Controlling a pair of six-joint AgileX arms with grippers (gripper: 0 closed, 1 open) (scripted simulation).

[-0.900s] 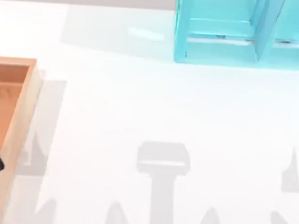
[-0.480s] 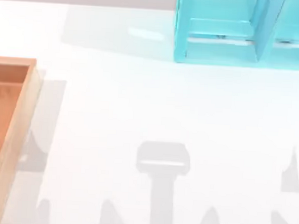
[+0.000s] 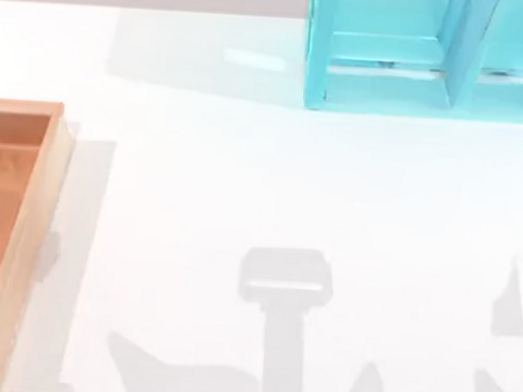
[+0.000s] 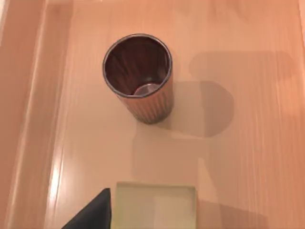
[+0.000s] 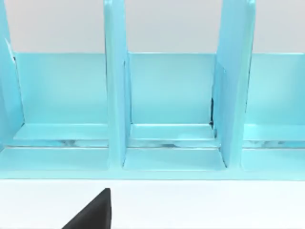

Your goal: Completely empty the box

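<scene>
The box [image 3: 30, 235] lies at the table's left edge, with tan rim walls and an orange-brown floor. In the left wrist view its floor [image 4: 257, 157] holds a dark ribbed cup [image 4: 139, 78], standing upright with its mouth open. A pale square block [image 4: 155, 207] lies nearer the camera. My left gripper [image 4: 93, 214] hangs above the box floor, its dark tip just beside the block. My right gripper [image 5: 93, 212] faces the light blue shelf unit [image 5: 167, 109] from the table in front of it.
The light blue shelf unit [image 3: 430, 55] stands at the back right of the table. The white tabletop [image 3: 262, 187] stretches between it and the box, with grey arm shadows along the front edge.
The dark shape of my left arm over the box at the top view's left edge has slid off to the left and out of the picture. A shadow at the front left has widened.
</scene>
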